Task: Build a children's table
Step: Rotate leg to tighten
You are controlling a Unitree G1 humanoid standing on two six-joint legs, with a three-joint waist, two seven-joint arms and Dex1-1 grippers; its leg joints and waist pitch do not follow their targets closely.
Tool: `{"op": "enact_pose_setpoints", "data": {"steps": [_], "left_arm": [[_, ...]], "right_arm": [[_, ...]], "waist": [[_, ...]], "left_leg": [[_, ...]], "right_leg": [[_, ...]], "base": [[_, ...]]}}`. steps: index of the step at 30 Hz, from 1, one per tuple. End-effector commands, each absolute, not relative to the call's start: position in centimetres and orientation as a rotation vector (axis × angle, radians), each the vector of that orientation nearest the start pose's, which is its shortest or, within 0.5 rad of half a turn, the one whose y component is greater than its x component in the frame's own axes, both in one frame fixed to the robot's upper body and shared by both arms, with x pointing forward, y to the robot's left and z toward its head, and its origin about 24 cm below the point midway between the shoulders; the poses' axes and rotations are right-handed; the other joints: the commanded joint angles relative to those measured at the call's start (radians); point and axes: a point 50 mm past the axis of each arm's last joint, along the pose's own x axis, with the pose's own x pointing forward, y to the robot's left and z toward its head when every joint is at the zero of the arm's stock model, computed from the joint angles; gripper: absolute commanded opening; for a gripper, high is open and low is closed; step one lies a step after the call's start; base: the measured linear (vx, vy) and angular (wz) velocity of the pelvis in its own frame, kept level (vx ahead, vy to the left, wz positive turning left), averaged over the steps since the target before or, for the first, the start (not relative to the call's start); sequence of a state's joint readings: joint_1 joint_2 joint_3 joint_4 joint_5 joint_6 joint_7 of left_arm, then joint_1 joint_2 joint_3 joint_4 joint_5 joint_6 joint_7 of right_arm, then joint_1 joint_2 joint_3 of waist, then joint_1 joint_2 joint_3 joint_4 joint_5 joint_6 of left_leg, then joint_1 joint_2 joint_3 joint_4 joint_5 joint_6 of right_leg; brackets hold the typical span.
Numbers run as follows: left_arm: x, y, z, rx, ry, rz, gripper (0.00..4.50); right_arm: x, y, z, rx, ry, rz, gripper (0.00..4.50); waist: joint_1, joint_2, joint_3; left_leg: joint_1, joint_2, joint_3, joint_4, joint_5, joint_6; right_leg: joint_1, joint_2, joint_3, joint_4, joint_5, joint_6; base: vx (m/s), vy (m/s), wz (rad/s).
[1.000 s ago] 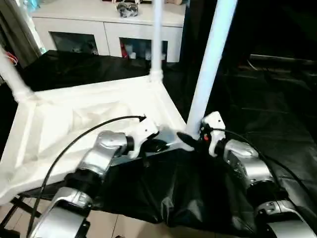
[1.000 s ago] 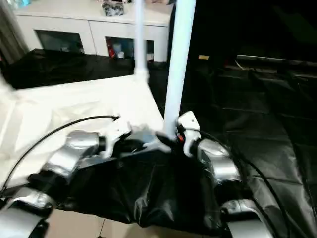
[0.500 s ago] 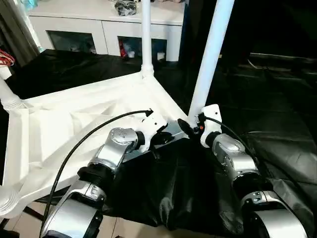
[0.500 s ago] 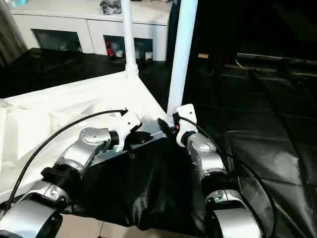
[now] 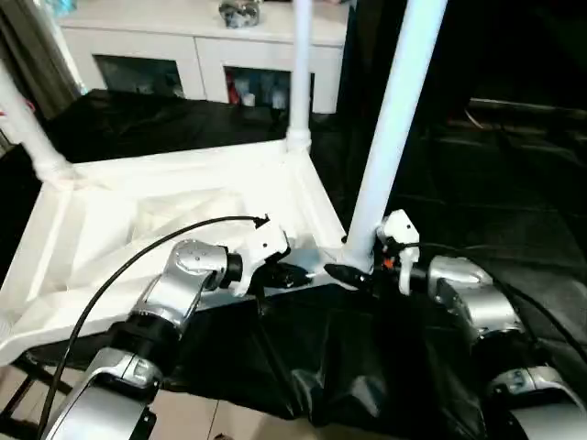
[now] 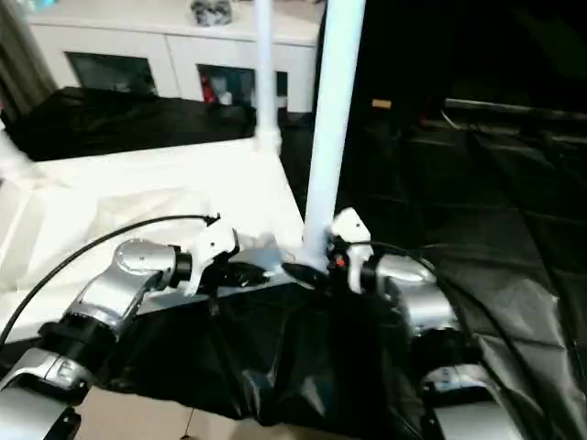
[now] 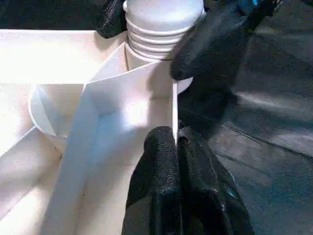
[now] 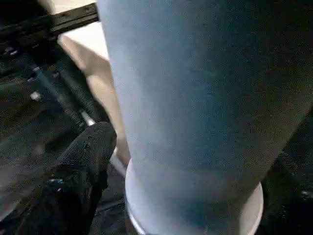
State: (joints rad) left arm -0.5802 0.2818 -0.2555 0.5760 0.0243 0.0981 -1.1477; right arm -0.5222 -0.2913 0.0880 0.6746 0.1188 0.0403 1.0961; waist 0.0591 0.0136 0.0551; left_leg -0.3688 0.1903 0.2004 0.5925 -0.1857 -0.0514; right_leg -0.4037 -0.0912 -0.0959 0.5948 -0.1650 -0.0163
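While the tabletop [image 5: 183, 197] lies upside down on a surface covered with black sheeting [image 5: 514, 202], ribbed underside up, three legs show standing in its corner sockets. The nearest leg [image 5: 394, 128] rises from the corner closest to the robot, on the right; a second leg [image 5: 300, 73] stands at the far right corner, and a third leg [image 5: 27, 128] leans out of the far left corner. Behind the table stands a white cabinet [image 5: 202, 55] with glass doors.

The left gripper [image 5: 292, 273] rests at the tabletop's near rim, just beside the nearest leg's socket. In the left wrist view its fingers [image 7: 161, 191] are pressed together against the thin edge of the rim; whether they pinch that edge I cannot tell.

The right gripper [image 5: 353, 273] sits at the base of the nearest leg. Its jaws stand wide apart: one black finger [image 8: 85, 156] lies beside the leg's collar, and the leg crosses the space next to it without being clamped.
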Motion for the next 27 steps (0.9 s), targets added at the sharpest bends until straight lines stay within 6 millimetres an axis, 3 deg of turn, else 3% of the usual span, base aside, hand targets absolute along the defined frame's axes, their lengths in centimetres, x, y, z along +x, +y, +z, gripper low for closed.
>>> {"op": "enact_pose_setpoints", "data": {"steps": [1,6,14,21,27], "left_arm": [[31.5,9.6,6.6,0.345,0.273,-1.382,0.0],[30.8,10.4,6.6,0.347,0.308,-1.444,0.0],[31.0,10.1,6.7,0.333,0.291,-1.406,0.0],[32.7,8.2,6.9,0.293,0.248,-1.231,0.0],[34.0,5.8,6.9,0.329,0.235,-1.08,0.0]], "right_arm": [[30.6,-12.6,3.6,-0.08,0.317,1.292,3.74],[29.7,-13.2,3.5,-0.129,0.373,1.381,3.31],[30.0,-12.8,3.6,-0.094,0.334,1.32,2.78],[31.8,-11.6,3.4,0.006,0.26,1.049,2.71],[32.8,-9.5,1.8,-0.002,0.31,0.79,2.71]], "waist": [[0.003,-0.005,-0.067],[0.004,-0.004,-0.067],[0.004,-0.006,-0.067],[-0.004,-0.011,-0.066],[-0.014,-0.005,-0.066]], "left_leg": [[0.012,0.053,-0.021,-0.069,-0.229,0.066],[0.011,0.053,-0.021,-0.07,-0.221,0.067],[0.013,0.052,-0.022,-0.07,-0.223,0.055],[0.015,0.046,-0.024,-0.07,-0.234,0.037],[0.016,0.044,-0.025,-0.071,-0.231,0.022]], "right_leg": [[0.05,-0.067,0.055,-0.071,-0.276,-0.235],[0.049,-0.065,0.055,-0.069,-0.258,-0.239],[0.048,-0.067,0.056,-0.071,-0.281,-0.23],[0.046,-0.069,0.054,-0.083,-0.35,-0.204],[0.044,-0.066,0.054,-0.084,-0.336,-0.2]], "base": [[0.0,0.0,0.0],[0.0,0.0,0.0],[0.0,0.0,0.0],[0.0,0.0,0.0],[0.0,0.0,0.0]]}}
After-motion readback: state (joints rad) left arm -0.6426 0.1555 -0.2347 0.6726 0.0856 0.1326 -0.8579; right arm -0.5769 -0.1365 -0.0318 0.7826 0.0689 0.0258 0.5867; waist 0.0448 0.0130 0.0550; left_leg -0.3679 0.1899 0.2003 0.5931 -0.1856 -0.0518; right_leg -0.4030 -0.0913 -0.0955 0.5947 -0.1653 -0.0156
